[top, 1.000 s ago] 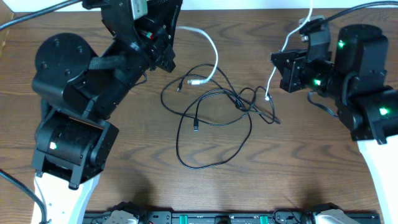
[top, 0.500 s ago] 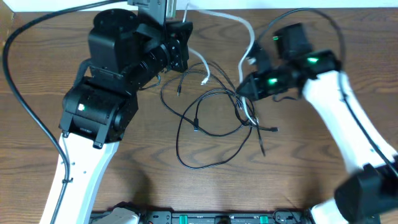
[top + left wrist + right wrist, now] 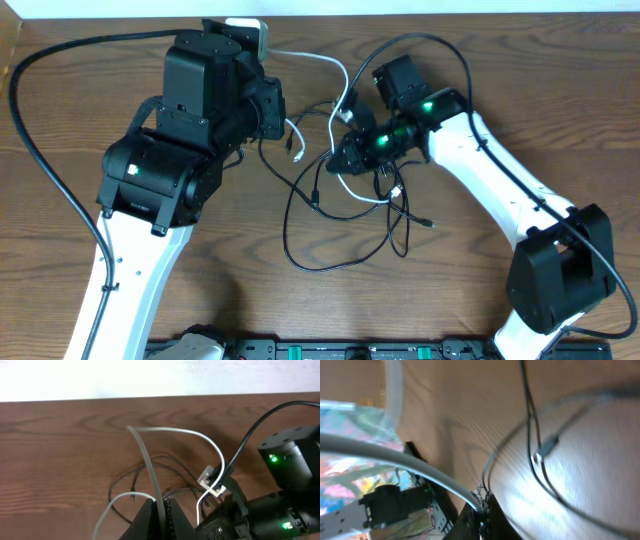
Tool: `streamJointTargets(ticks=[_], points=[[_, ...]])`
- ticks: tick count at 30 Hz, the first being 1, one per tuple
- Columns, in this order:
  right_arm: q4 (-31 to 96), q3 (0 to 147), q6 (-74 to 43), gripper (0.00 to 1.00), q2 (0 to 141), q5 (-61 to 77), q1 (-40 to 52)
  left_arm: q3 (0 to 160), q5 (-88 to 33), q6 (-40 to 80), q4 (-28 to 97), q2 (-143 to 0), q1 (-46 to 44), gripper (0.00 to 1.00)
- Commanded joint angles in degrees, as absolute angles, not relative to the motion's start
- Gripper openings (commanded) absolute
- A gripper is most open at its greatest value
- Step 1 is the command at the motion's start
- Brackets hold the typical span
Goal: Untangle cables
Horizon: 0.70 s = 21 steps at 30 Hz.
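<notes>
The cables lie in a loose knot at the middle of the desk, toward its far edge. The black cables (image 3: 288,232) spread in wide flat loops on the wood. The white cable (image 3: 335,68) arches up off them between the two arms.

They look thin, light and limp, so I judge they will drag each other along rather than slide free, and a hard tug would likely tighten the crossings. A straight run near a plug end seems the best hold.

The left gripper (image 3: 161,512) has its jaws closed on the white cable, and the right gripper (image 3: 482,510) has its jaws closed on the same cable further along, just above the knot.

The desk (image 3: 580,120) is smooth brown wood with bare space on every side for laying strands apart. A pale wall (image 3: 150,380) runs along its far edge.
</notes>
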<state>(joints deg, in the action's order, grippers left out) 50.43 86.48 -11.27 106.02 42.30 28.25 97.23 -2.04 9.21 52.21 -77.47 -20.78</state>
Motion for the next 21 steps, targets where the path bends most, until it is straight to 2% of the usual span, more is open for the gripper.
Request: streamJointTargets(ticks=[1,6,9,12,14,17,21], points=[[54.76,85.89,-23.53,0.01,105.8,18.61,32.25,98.08,-0.82,9.32,53.84,-77.49,-20.56,0.07],[54.11,85.1,-24.62,0.01,105.8,20.73,36.32,98.06,-0.8,9.3,56.29,-77.49,-20.56,0.07],[53.04,84.99,-26.35,0.01,106.1,17.15,39.33,98.06,-0.8,9.3,56.8,-77.49,-20.56,0.07],[47.31,85.06,-25.87,0.01,105.47,19.73,39.4,98.04,-0.78,9.3,57.71,-77.49,-20.56,0.07],[40.86,85.1,-19.59,0.01,102.13,29.54,34.57,97.71,-0.8,9.32,58.52,-77.49,-20.56,0.07],[38.15,85.1,-10.74,0.01,99.39,41.34,28.93,97.71,-1.37,11.29,59.77,-77.52,-20.56,0.07],[34.33,85.1,-7.46,0.01,98.5,54.39,21.98,97.71,-7.53,11.27,60.29,-79.22,-20.56,0.07]])
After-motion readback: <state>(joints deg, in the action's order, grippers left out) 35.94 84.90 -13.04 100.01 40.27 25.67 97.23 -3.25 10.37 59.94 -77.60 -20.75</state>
